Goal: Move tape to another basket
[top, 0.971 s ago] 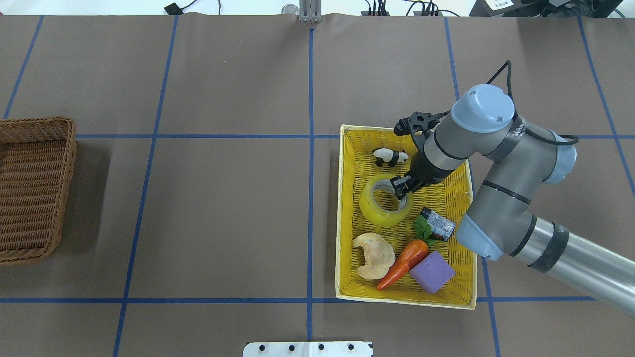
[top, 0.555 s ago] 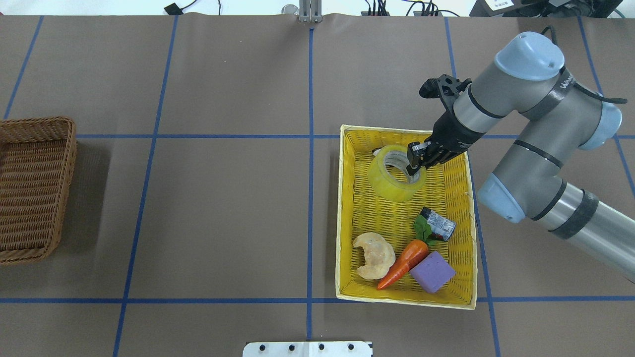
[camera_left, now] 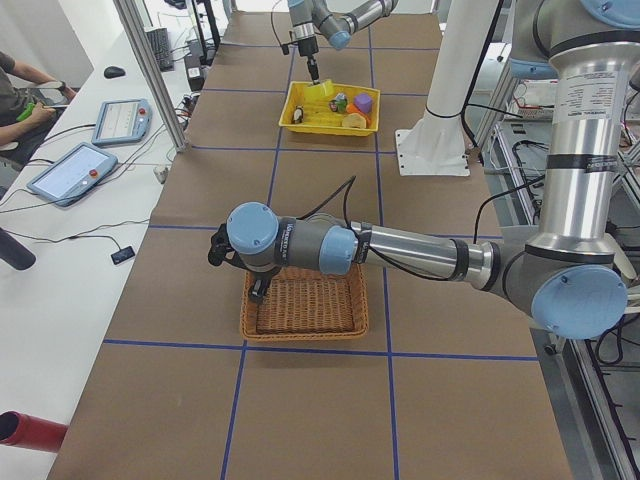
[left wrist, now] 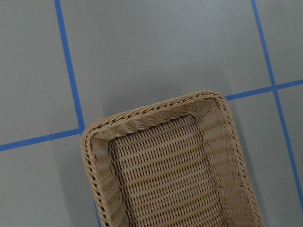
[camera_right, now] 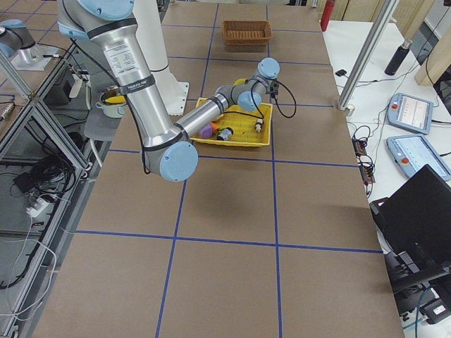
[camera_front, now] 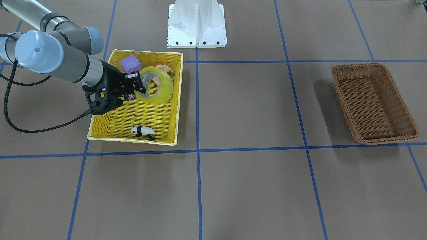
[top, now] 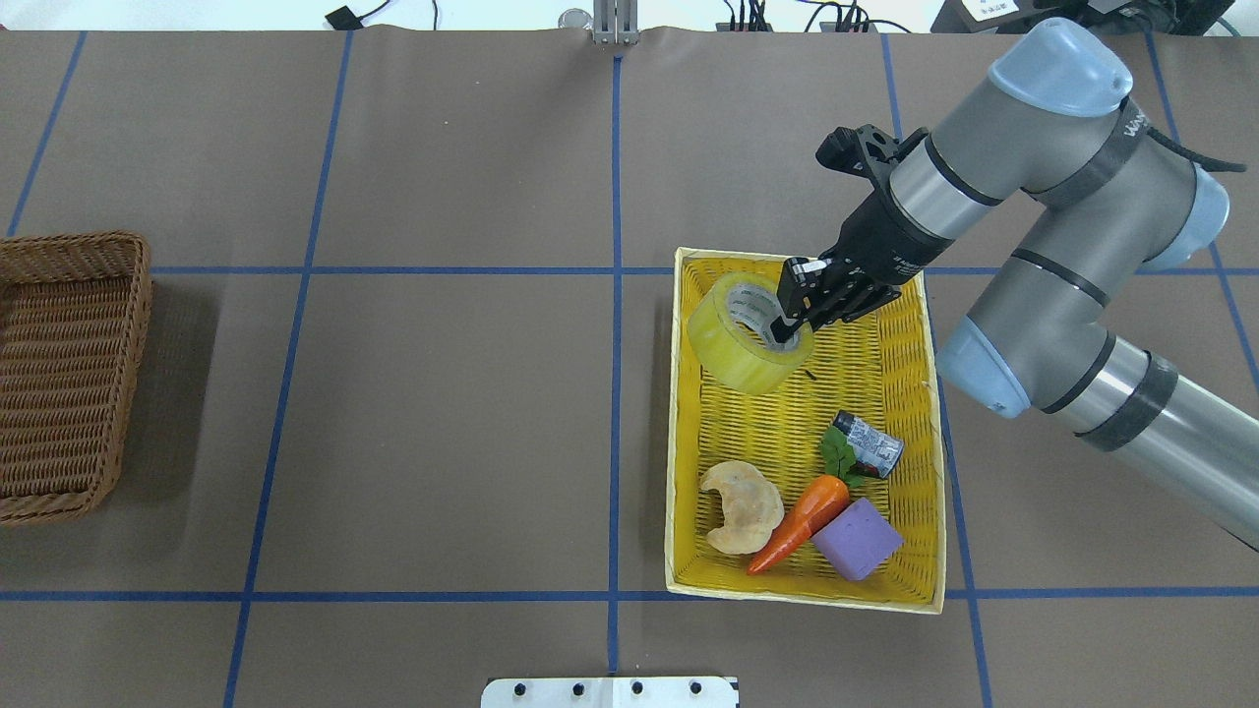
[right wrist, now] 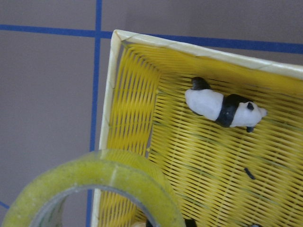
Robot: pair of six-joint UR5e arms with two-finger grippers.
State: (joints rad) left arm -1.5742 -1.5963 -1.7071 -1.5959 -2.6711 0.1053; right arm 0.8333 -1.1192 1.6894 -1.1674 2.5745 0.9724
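The tape, a wide yellowish roll, hangs tilted above the far left corner of the yellow basket. My right gripper is shut on the tape's wall, one finger inside the ring. The same grip shows from the front, tape held by the gripper. In the right wrist view the tape fills the lower left. The dark brown wicker basket stands at the table's far left with nothing in it. My left gripper hovers over that basket; I cannot tell its state.
The yellow basket also holds a toy panda, a carrot, a purple block, a bread piece and a small cylinder. Bare brown table with blue lines lies between the two baskets. A white base stands at the robot's side.
My right gripper has lifted the tape off the yellow basket's floor and carried it away from the robot and to the left. The tape now covers the panda in the overhead view.
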